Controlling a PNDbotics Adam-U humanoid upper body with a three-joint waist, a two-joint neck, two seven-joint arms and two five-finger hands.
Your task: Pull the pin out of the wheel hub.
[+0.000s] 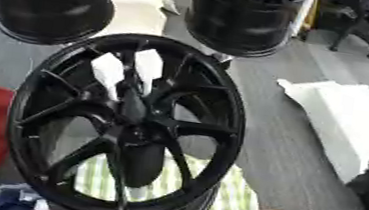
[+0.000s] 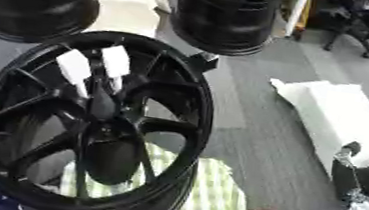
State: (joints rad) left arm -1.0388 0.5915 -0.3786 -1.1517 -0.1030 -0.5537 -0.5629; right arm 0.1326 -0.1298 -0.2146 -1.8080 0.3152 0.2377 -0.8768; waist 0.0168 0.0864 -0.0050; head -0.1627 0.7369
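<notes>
Right of the wheel hub [image 1: 124,125], low down, right hand [image 2: 358,173]; fingers' state unclear. Hub untouched, pin not discernible. Left hand absent. Extraction apparently not begun.

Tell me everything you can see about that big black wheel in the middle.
The black wheel is a glossy, metal-looking rim with thin spokes running from a dark central hub to a deep outer barrel. It stands tilted, its face turned up toward the camera, filling the left-centre of both views. Its lower edge sits over a green-and-white checked cloth. Two white pieces stick up in front of the upper spokes. No pin is distinguishable, and no hand touches it.
</notes>
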